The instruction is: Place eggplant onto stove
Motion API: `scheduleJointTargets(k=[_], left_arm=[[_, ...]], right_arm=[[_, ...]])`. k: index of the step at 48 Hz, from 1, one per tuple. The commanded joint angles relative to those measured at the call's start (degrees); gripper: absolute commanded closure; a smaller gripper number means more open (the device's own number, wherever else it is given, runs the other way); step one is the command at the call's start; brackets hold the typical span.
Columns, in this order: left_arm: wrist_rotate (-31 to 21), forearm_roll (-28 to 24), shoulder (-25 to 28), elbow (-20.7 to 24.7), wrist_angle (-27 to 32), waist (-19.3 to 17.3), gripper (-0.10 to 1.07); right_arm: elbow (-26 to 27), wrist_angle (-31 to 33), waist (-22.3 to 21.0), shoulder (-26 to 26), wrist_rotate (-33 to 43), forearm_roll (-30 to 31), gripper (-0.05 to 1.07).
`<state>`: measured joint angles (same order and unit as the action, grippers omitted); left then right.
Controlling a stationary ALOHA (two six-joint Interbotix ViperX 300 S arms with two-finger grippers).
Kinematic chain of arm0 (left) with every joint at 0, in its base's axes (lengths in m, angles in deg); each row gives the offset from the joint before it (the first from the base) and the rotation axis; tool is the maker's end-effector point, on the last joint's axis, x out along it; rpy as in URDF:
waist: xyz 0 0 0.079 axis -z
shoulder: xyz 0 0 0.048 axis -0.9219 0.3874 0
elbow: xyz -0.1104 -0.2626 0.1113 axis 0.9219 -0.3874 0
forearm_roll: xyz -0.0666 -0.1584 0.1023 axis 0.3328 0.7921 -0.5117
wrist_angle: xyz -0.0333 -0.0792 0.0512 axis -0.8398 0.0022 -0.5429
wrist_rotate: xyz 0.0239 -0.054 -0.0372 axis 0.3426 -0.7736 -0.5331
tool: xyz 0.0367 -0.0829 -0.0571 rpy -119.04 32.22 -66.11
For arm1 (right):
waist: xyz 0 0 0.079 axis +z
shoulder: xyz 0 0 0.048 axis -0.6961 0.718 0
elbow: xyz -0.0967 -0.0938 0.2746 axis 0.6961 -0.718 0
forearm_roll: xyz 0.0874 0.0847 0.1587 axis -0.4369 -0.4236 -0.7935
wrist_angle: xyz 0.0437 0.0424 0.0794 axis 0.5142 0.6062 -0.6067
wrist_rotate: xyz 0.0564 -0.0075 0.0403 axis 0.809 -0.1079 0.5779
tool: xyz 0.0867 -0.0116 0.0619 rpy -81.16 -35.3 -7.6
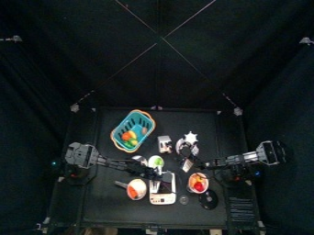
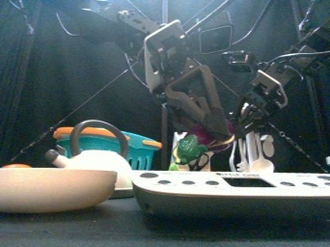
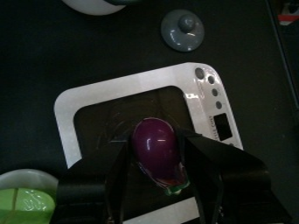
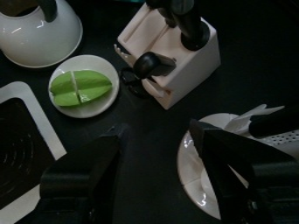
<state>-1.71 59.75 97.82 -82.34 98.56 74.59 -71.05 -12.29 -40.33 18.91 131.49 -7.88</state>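
A purple eggplant (image 3: 156,147) with a green cap is held between the jaws of my left gripper (image 3: 158,157). It hangs just above the stove (image 3: 117,87), a white rounded slab with a dark top and small round knobs along one side. In the top view the stove (image 1: 163,190) lies at the table's front middle, with the left gripper (image 1: 159,174) over it. In the front view the stove (image 2: 233,186) is the near white slab. My right gripper (image 4: 156,136) is open and empty, beside the stove's corner (image 4: 17,149) and a white utensil stand.
A teal basket (image 1: 135,128) stands at the back left. A white kettle (image 2: 88,159) and a shallow bowl (image 2: 52,190) are at the front left. A knife block (image 4: 170,44) and a plate with a green vegetable (image 4: 82,87) lie near the right gripper.
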Motion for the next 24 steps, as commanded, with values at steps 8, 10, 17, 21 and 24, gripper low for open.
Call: scheduleJointTargets(k=[8,10,17,21,24], left_arm=[[0.0,0.1,-1.1,1.7,-0.2,-0.1,0.14],[-0.1,0.1,-1.2,1.7,-0.2,-0.1,0.11],[-0.2,0.1,-1.2,1.6,-0.2,-0.1,0.01],[-0.1,0.1,-1.3,1.8,-0.4,-0.1,-0.01],[-0.1,0.0,-1.7,1.8,-0.4,-0.1,-0.01]], right_arm=[[1.1,0.0,-0.1,-0.5,0.0,0.1,0.12],[1.0,0.0,-0.1,-0.5,0.0,0.2,0.12],[1.0,0.0,-0.1,-0.5,0.0,0.1,0.12],[1.0,0.0,-0.1,-0.5,0.0,0.1,0.12],[1.1,0.0,-0.1,-0.5,0.0,0.2,0.12]])
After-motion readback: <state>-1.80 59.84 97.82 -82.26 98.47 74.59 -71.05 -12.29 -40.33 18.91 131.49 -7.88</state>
